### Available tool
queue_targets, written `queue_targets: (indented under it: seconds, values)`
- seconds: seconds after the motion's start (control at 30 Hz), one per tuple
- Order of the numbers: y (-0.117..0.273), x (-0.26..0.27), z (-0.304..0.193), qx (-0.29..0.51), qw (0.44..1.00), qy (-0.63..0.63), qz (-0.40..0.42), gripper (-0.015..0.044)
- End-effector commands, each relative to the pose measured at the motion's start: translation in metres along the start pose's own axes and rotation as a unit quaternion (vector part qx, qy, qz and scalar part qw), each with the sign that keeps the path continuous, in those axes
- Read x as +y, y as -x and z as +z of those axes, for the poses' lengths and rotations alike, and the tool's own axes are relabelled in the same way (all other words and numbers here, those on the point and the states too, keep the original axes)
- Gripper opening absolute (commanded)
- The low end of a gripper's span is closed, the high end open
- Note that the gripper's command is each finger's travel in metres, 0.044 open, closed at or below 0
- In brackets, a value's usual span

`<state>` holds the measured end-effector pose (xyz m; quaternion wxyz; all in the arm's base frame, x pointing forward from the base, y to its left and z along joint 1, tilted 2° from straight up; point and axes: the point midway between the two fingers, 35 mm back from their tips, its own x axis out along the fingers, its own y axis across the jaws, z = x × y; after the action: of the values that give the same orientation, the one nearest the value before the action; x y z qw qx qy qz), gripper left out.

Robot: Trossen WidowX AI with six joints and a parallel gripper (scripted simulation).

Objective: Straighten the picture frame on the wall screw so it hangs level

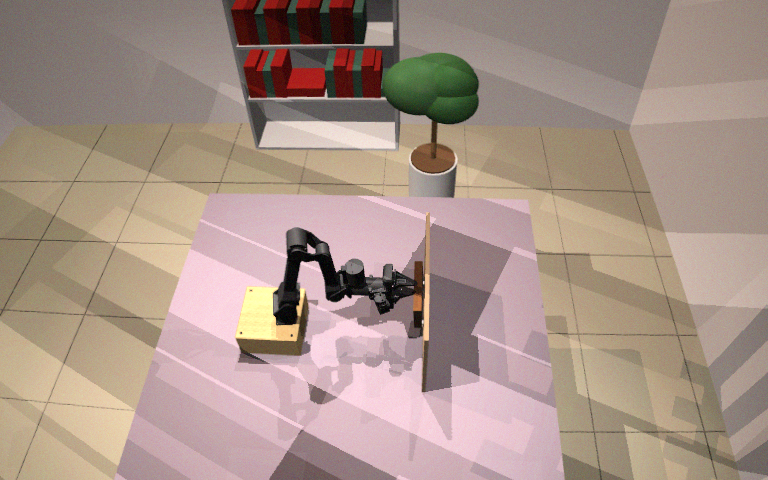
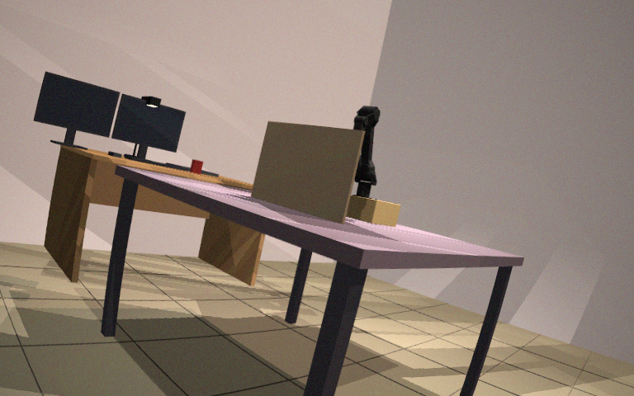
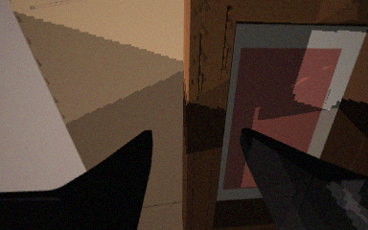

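Observation:
The picture frame [image 1: 417, 312] [image 3: 203, 72] is brown, with a red picture inside a pale border. In the top view it shows nearly edge-on, against the near face of the upright panel [image 1: 426, 356] [image 2: 304, 167]. My gripper [image 1: 416, 286] [image 3: 196, 136] is open, its fingertips close to the frame. In the wrist view one side bar of the frame shows between the fingertips; the left finger is outside the frame, the right finger in front of the picture. Contact cannot be told. The screw and notched strip are hidden. The frame's tilt cannot be judged surely. The exterior view shows only the panel's back.
The arm stands on a yellow wooden block [image 1: 271, 314] [image 2: 374, 212] on the pink table [image 1: 226, 441] [image 2: 448, 247]. A potted plant [image 1: 433, 183] and a bookshelf [image 1: 328, 135] stand beyond the table. A desk [image 2: 69, 205] with two monitors stands beyond it in the exterior view.

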<state>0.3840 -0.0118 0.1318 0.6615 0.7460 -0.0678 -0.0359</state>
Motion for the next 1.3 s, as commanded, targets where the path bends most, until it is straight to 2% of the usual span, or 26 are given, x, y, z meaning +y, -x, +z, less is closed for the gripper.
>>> queue_targets:
  seconds: [0.0,1.17,1.27]
  values:
    - [-0.0013,-0.0021,-0.0007,0.002,1.0,-0.001,-0.003,0.026]
    - [-0.0015,-0.0029,-0.0011,0.002,1.0,-0.001,-0.003,0.026]
    - [-0.0015,-0.0029,-0.0011,0.002,1.0,-0.001,-0.003,0.0181]
